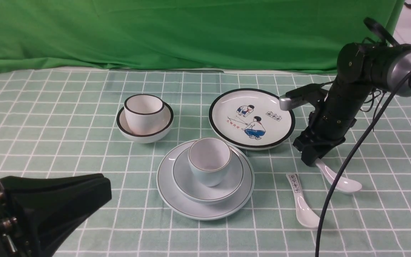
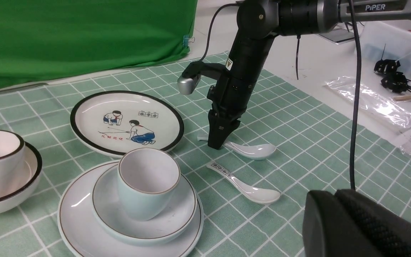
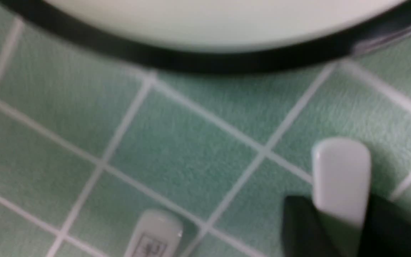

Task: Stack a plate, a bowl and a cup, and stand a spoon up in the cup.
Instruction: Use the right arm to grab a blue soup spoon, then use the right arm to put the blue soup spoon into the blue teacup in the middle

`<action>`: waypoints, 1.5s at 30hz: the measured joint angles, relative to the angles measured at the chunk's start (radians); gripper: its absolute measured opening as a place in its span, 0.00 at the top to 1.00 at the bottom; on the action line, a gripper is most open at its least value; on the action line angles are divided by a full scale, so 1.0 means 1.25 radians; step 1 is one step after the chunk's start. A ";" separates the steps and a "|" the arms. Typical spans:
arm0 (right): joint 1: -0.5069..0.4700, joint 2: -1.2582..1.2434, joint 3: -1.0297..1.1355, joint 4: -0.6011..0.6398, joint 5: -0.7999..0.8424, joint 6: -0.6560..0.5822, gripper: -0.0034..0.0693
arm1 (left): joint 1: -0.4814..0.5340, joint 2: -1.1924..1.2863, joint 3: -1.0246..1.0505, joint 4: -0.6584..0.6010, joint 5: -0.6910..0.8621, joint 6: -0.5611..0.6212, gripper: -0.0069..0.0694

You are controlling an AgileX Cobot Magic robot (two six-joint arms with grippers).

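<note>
The pale blue-white plate [image 1: 177,201] lies at the front middle of the cloth. The bowl [image 1: 227,178] sits on it and the cup [image 1: 209,160] stands upright in the bowl. The plain white spoon [image 1: 341,182] lies on the cloth to the right of the stack. My right gripper [image 1: 310,162] points down at its handle end. In the right wrist view the handle [image 3: 341,175] sits between the two black fingers, which close on its sides. My left gripper [image 1: 102,185] hangs at the front left, shut and empty.
A printed-handle spoon [image 1: 302,203] lies just left of the plain one. A black-rimmed plate with cartoon children [image 1: 227,110] lies behind the stack, next to my right arm. A black-rimmed bowl [image 1: 130,134] holding a black-rimmed cup [image 1: 143,112] stands back left. Green curtain behind.
</note>
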 joint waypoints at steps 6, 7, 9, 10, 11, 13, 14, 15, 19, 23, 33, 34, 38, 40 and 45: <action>0.000 -0.041 0.006 0.004 0.044 0.006 0.72 | 0.000 0.000 0.000 0.020 0.008 0.014 0.90; 0.000 -0.063 0.012 0.010 0.044 0.010 0.72 | 0.000 0.000 0.000 0.025 0.010 0.019 0.90; 0.004 -0.112 0.034 0.021 0.037 0.013 0.72 | 0.000 0.000 0.000 0.034 0.013 0.021 0.90; 0.009 -0.151 0.060 0.028 0.022 0.015 0.72 | 0.000 0.000 0.000 0.040 0.013 0.021 0.89; 0.018 -0.196 0.097 0.039 -0.006 0.014 0.72 | 0.000 0.000 0.000 0.047 0.014 0.021 0.89; 0.046 -0.309 0.199 0.087 -0.124 0.007 0.72 | 0.000 0.000 0.000 0.062 0.014 0.021 0.89; 0.067 -0.361 0.260 0.122 -0.205 -0.004 0.72 | 0.000 0.000 0.000 0.068 0.014 0.021 0.89; 0.094 -0.400 0.324 0.164 -0.283 -0.024 0.72 | 0.000 0.000 0.000 0.072 0.014 0.021 0.89; 0.246 -0.521 0.535 0.305 -0.773 -0.097 0.72 | 0.000 0.000 0.000 0.094 0.014 0.022 0.89; 0.407 -0.530 0.647 0.291 -1.150 -0.061 0.72 | 0.000 0.000 0.000 0.100 0.014 0.022 0.89; 0.463 -0.374 0.645 0.045 -1.466 0.180 0.72 | 0.000 0.000 0.000 0.103 0.018 0.027 0.89; 0.461 -0.364 0.645 0.030 -1.471 0.193 0.72 | 0.000 0.000 0.000 0.103 0.018 0.029 0.89; 0.445 -0.324 0.645 -0.014 -1.496 0.230 0.72 | 0.000 0.000 0.000 0.103 0.018 0.034 0.89; 0.433 -0.307 0.643 -0.023 -1.502 0.239 0.72 | 0.000 0.000 0.000 0.103 0.023 0.034 0.89; 0.416 -0.273 0.637 -0.034 -1.508 0.264 0.72 | 0.000 0.000 0.000 0.103 0.034 0.034 0.89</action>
